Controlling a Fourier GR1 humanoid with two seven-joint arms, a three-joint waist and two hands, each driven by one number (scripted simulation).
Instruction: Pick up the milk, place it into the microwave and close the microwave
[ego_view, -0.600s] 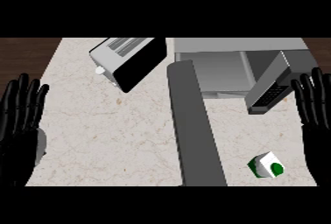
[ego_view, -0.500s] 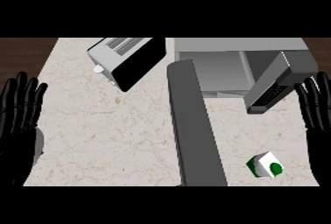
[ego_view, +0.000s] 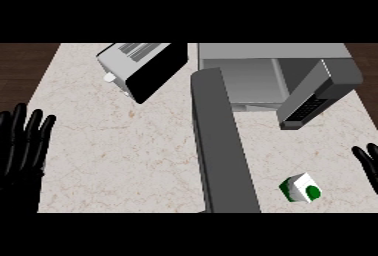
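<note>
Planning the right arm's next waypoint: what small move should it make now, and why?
Probably bring the right hand in toward the milk, lower and further from the edge. The carton stands untouched on the counter, the hand is open and apart from it at the view's right edge, and the microwave already has its door open. The left hand rests far off.

One view only, from the robot's head, looking steeply down on the counter (ego_view: 111, 150). Far edge of the counter at the top of the view, near edge low. Hands enter at the sides: left hand (ego_view: 22, 145), right hand (ego_view: 368, 162).
</note>
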